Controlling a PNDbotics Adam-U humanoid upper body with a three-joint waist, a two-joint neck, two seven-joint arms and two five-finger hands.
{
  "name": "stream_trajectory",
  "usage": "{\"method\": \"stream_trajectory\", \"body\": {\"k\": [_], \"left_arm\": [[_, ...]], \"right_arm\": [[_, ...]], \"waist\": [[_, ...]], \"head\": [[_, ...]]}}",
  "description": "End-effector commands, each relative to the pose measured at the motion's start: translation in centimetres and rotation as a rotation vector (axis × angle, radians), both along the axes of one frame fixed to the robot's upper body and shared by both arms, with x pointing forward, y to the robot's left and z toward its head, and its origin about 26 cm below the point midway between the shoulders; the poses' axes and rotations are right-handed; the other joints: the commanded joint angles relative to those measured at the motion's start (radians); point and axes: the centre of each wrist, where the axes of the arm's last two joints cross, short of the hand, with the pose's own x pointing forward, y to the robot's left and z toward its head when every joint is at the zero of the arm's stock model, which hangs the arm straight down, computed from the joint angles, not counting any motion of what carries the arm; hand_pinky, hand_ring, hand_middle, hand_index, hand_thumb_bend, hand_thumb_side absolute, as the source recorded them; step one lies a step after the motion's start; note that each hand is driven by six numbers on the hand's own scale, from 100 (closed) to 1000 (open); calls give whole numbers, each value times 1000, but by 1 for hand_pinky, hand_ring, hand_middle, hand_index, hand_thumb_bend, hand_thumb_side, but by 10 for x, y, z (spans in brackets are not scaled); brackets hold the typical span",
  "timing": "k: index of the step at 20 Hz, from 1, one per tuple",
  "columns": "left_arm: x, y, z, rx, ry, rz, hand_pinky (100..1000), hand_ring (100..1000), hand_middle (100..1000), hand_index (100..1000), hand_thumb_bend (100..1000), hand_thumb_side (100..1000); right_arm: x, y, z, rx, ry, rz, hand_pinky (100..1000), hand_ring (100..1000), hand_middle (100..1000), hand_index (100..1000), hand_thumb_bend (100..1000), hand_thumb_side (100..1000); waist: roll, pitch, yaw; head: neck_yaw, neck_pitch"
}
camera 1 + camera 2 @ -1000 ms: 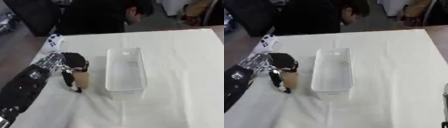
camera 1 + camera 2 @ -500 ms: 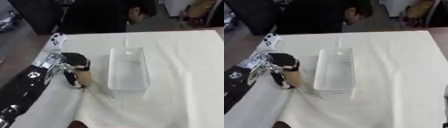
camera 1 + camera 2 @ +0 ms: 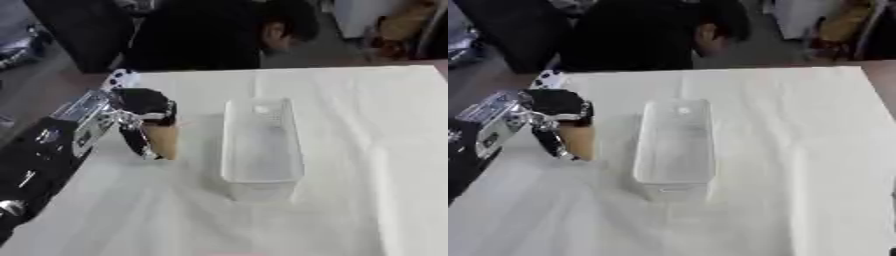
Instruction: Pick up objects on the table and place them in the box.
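A clear plastic box (image 3: 261,145) stands lengthwise in the middle of the white-clothed table (image 3: 367,150). Left of it my left hand (image 3: 144,112) is curled round a tan, cone-shaped object (image 3: 163,141), which it holds upright clear of the cloth, a short way from the box's left wall. The black fingers (image 3: 549,141) wrap the object's left side. A sliver of my right hand shows at the right edge of the right eye view.
A white object with dark spots (image 3: 120,79) lies at the table's far left corner, behind my left hand. A person in black leans at the far edge. The cloth stretches bare right of the box and in front of it.
The whole picture has shifted, so the camera has moved. My left hand still holds the tan object beside the box, but has lifted it higher.
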Motion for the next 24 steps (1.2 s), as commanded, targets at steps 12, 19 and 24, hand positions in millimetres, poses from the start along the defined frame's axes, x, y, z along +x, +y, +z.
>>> {"method": "stream_trajectory", "body": {"k": [12, 19, 24], "left_arm": [[-10, -15, 53, -246, -323, -226, 100, 100, 100, 242, 100, 281], [-3, -45, 61, -233, -337, -344, 100, 100, 100, 246, 100, 281], [3, -66, 62, -212, -339, -431, 100, 100, 100, 248, 100, 280]], "right_arm": [[-3, -3, 3, -13, -17, -9, 112, 284, 395, 506, 100, 1000], [-3, 1, 6, -4, -26, 8, 126, 290, 396, 506, 100, 1000], [-4, 5, 9, 5, -42, 30, 138, 295, 396, 505, 100, 1000]], "waist": [[0, -31, 1], [8, -32, -20], [21, -28, -39]], "head": [[19, 0], [34, -22], [52, -36]]}}
